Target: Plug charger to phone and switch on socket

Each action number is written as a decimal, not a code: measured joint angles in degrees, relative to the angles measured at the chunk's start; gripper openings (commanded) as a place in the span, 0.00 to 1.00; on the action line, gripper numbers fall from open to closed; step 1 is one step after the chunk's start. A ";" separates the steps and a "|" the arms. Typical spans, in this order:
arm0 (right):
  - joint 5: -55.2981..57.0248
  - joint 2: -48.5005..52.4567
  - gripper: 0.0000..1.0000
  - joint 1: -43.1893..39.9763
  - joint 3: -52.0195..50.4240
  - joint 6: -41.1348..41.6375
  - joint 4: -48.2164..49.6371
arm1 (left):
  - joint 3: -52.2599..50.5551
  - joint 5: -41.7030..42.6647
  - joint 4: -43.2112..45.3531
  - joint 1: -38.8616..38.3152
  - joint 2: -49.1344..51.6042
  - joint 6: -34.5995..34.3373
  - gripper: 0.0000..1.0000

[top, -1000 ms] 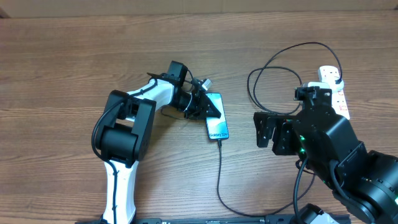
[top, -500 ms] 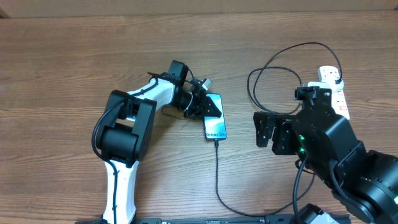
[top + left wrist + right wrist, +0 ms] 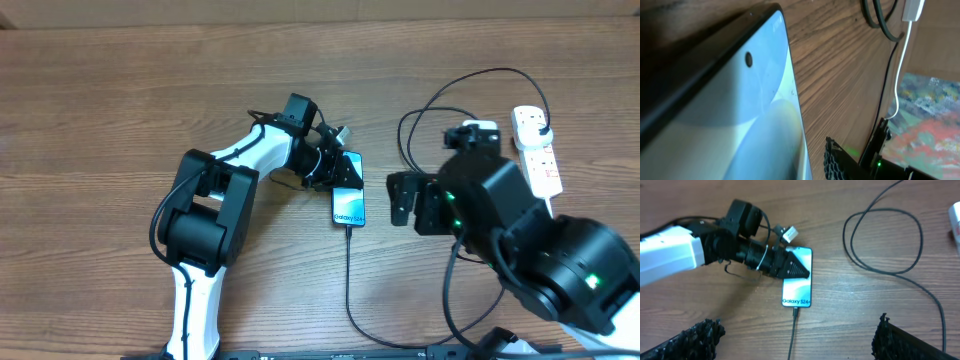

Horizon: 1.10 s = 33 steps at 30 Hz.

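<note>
- While the left gripper point(image 3: 335, 172) lies across the far end of the phone point(image 3: 349, 200), I cannot tell whether its dark fingers pinch the phone's edges or only rest against it. Its own camera shows the pale blue glass, very close, across about half the view.
- The phone lies flat on the wooden table point(image 3: 100, 100), near the middle. It is screen up and lit, with small dark lettering toward its near short end.
- The charger point(image 3: 348, 270) has its small tip seated in that near short end. Its thin black cable runs toward the front edge of the table and curves off to the right. It shows again as a wide loop on the far side of the right arm, reaching the far end of the socket point(image 3: 537, 155).
- The socket sits at the far right of the table, well apart from the phone.
- The right gripper point(image 3: 412, 200) hangs just to the right of the phone, jaws spread wide with nothing between them.
</note>
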 measured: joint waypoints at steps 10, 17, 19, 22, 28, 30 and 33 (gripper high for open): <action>-1.22 4.20 1.00 -0.02 0.00 -0.02 0.94 | 1.01 -4.83 -2.78 -0.42 -1.16 -6.36 0.43; -1.42 4.28 1.00 0.00 0.00 0.00 1.51 | 1.22 -6.43 -4.00 -0.44 -1.66 -8.00 0.48; -1.86 4.28 1.00 -0.02 0.00 -0.04 1.57 | 1.27 -6.51 -4.22 -0.46 -1.77 -7.34 0.50; -2.54 4.28 1.00 -0.02 0.00 -0.02 1.57 | 1.27 -6.51 -4.22 -0.81 -1.92 -5.05 0.52; -2.86 4.28 1.00 -0.02 0.00 -0.02 1.60 | 1.25 -5.29 -4.20 -0.81 -1.92 -0.68 0.55; -2.89 4.28 1.00 -0.02 0.00 0.00 1.60 | 1.20 -5.22 -4.20 -0.81 -1.92 0.07 0.55; -2.91 4.28 1.00 0.00 0.00 0.00 1.57 | 1.20 -5.38 -4.37 -0.81 -1.92 -0.44 0.57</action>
